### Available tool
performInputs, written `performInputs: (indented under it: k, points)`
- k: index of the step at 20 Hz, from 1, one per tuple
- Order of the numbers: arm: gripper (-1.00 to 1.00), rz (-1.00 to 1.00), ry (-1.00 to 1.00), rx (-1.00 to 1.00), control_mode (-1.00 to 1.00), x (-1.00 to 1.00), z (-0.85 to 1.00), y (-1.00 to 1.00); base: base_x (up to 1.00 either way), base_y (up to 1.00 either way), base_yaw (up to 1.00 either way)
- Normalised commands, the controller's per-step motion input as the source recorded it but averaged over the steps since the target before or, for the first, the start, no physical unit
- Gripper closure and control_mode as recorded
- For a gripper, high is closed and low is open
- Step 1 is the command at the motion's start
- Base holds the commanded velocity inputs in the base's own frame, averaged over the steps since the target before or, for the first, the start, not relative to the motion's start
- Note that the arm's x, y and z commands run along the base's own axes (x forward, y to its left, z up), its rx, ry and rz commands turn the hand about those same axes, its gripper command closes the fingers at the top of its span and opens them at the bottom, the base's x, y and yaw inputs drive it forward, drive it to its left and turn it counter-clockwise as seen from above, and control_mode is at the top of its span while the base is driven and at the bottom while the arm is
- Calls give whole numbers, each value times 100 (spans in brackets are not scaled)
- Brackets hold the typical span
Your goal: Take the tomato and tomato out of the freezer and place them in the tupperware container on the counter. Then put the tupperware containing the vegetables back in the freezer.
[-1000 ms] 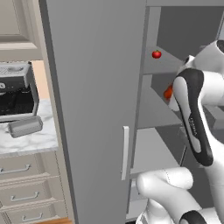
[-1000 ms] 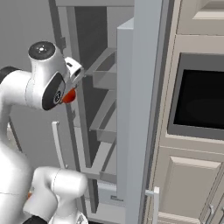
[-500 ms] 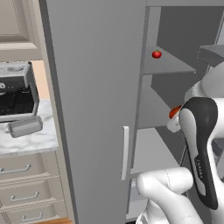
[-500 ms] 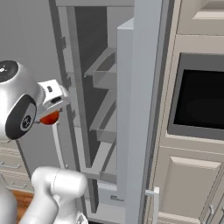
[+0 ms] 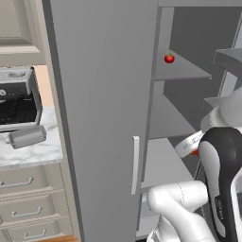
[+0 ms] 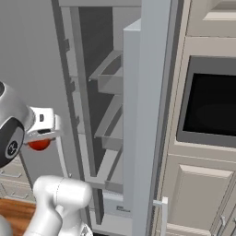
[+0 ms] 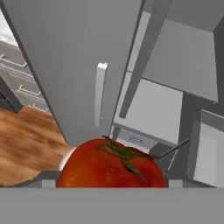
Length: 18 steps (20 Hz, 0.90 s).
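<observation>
Two tomatoes are in sight. One, a red tomato with a green stem [image 7: 111,164], sits right at the gripper [image 6: 40,138], pressed between its spread jaws and held clear of any shelf; it shows as a red patch under the hand in the right base view [image 6: 38,144] and as a sliver of red beside the wrist in the left base view [image 5: 195,152]. The second tomato [image 5: 169,58] rests on an upper shelf inside the freezer [image 5: 104,94], well above the hand and deeper in.

Ahead of the hand hangs the freezer's open grey door with its slim pale vertical handle [image 7: 100,94]; beyond it are flat grey inner shelves [image 5: 165,118] and, off to the hand's other side, grey door bins [image 6: 110,83]. Below the hand lies a wooden floor [image 7: 26,144].

Far to the left of the hand, past the door, the white marble counter [image 5: 33,153] carries the tupperware container [image 5: 27,136], lying in front of a silver-black coffee machine [image 5: 18,98]. Beige drawers with metal handles [image 5: 28,208] sit under the counter. Far to the right of the hand, a dark built-in oven window [image 6: 212,106] is set in beige panelled cabinets [image 6: 198,198].

No writing or brand mark can be read anywhere.
</observation>
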Motion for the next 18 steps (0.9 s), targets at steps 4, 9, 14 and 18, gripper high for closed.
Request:
performInputs:
  k: [4,9,14,18]
  points:
    - [100,-13,9,11,100,-34,-19,0,-19,0,-4]
    - [100,0,0,0,100,0,0,0,-94,49,-19]
    - [100,0,0,0,100,0,0,0,-28,100,-19]
    - [100,0,0,0,100,0,0,0,3,100,-12]
